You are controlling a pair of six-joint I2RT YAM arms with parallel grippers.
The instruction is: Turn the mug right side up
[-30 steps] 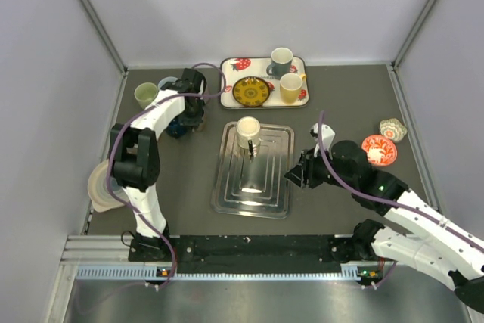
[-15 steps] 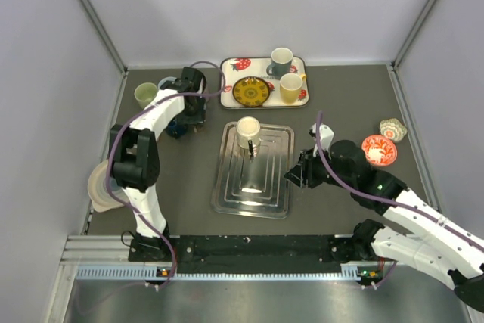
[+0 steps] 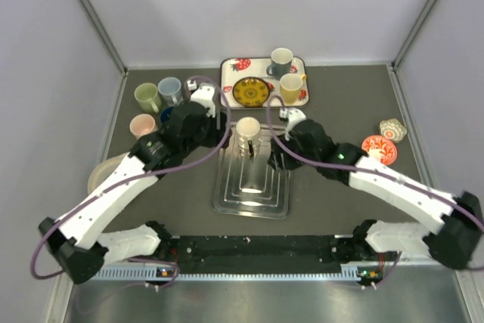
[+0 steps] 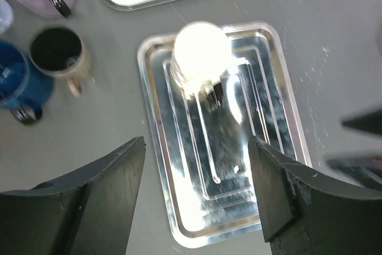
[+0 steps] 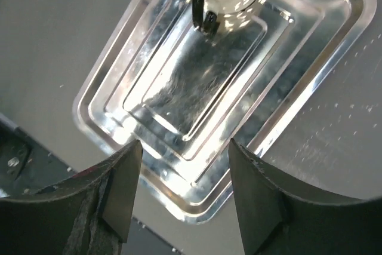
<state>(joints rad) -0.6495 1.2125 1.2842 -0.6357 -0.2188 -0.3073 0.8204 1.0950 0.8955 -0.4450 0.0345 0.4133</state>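
Overhead, the cream mug (image 3: 248, 134) stood on end at the far end of the steel tray (image 3: 227, 191), in the middle of the dark desk (image 3: 348, 96). Its dark handle faced the near side. Glare washed out its upward face, so base or mouth could not be told.

Left arm reached in from the tray's left. In the left wrist view, the left claw (image 4: 197, 141) was spread wide over the tray's centre, holding nothing, with the mug beyond the fingertips and apart from them.

Right arm reached in from the tray's right. In the right wrist view, the right claw (image 5: 185, 143) was likewise spread wide and empty above the tray's near half. The mug sat at the top edge of that view, well clear of the fingers (image 5: 113, 198).

Behind the steel tray lay a strawberry-print tray (image 3: 236, 65) carrying a yellow patterned plate (image 3: 251, 91), a grey-green mug (image 3: 280, 58) and a yellow mug (image 3: 290, 87).

At the far left stood a green mug (image 3: 146, 96), a blue-grey mug (image 3: 169, 88) and a pink cup (image 3: 142, 124).

A red patterned bowl (image 3: 378, 149) sat near the right edge.
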